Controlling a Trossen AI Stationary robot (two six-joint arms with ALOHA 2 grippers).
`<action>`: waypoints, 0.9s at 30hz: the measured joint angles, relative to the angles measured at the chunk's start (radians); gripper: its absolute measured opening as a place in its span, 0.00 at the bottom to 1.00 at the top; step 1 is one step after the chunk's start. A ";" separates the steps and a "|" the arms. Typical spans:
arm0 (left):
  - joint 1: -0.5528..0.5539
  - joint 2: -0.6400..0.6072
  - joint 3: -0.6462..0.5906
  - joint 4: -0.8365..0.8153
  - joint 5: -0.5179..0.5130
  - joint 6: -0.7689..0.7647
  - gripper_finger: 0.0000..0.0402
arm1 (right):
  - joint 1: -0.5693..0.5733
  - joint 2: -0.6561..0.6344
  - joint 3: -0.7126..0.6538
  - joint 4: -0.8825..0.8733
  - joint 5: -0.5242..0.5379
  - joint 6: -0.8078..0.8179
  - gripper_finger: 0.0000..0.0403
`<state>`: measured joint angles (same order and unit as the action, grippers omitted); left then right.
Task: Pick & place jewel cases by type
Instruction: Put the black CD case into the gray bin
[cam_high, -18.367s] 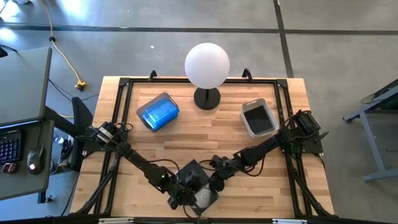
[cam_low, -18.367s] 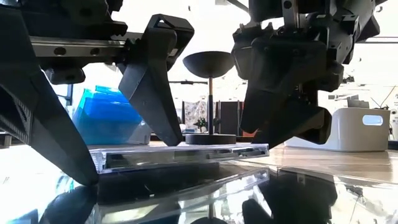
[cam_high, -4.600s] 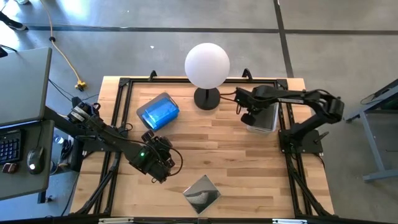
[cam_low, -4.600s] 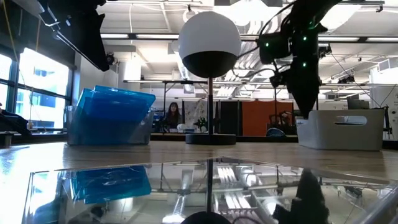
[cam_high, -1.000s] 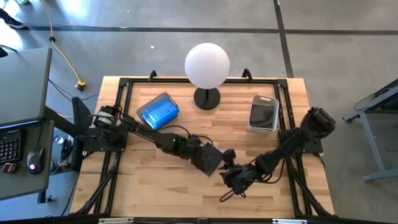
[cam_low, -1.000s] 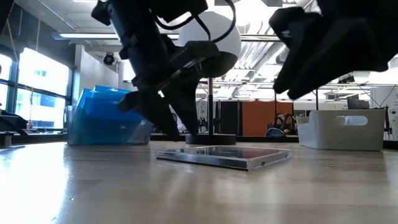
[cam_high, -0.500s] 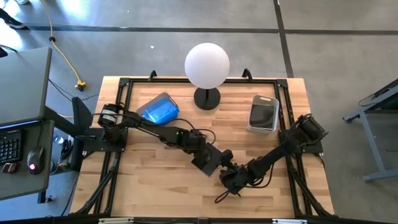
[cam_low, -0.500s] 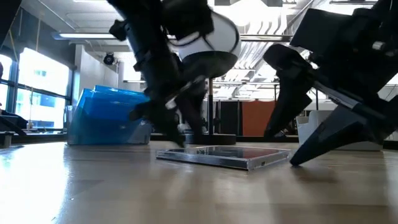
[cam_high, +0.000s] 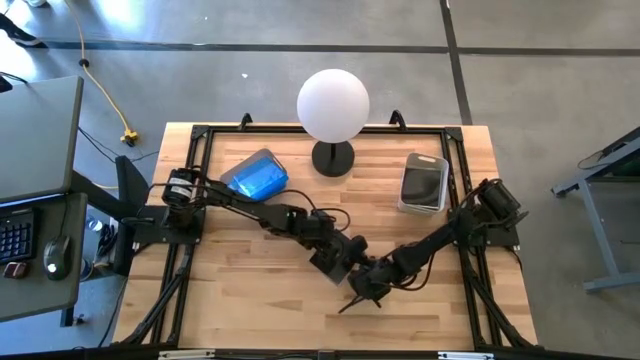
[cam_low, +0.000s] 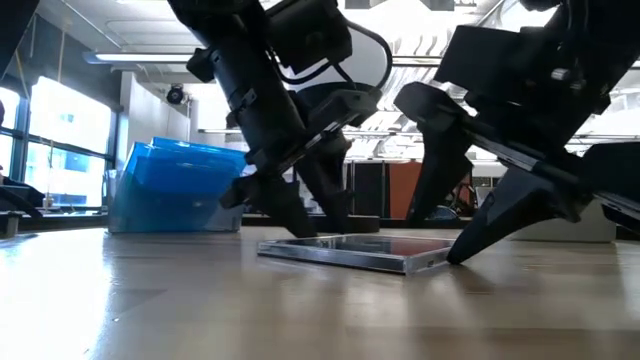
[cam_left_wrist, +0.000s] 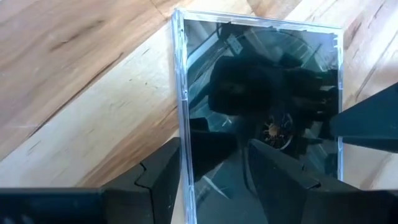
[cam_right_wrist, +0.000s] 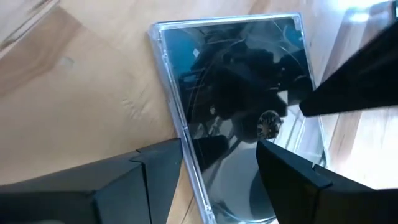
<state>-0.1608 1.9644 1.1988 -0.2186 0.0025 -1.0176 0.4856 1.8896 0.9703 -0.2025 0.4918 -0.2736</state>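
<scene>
Evidently both arms meet over one dark jewel case (cam_low: 355, 250) lying flat on the table (cam_high: 240, 300), near the middle toward the front edge. The left gripper (cam_high: 335, 262) stands with fingers apart, straddling one edge of the case, seemingly to steady it. The right gripper (cam_high: 364, 285) comes from the opposite side with fingers spread wide around the other edge, likely because a thin flat case is hard to lift alone. Blue cases (cam_high: 254, 178) fill a bin near the back-left; a grey bin (cam_high: 424, 184) with dark cases sits back-right.
</scene>
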 joint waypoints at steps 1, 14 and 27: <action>0.000 0.000 -0.001 0.007 0.007 0.001 0.45 | -0.001 0.000 0.000 0.000 0.001 -0.020 0.51; 0.000 0.002 0.001 -0.008 0.028 0.040 0.45 | 0.118 0.011 -0.010 -0.028 0.309 -0.109 0.51; -0.003 0.006 -0.001 0.078 0.073 0.045 0.45 | 0.201 0.007 -0.005 -0.015 0.382 -0.094 0.51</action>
<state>-0.1635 1.9705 1.1974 -0.1405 0.0754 -0.9730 0.6867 1.8965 0.9649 -0.2178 0.8740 -0.3676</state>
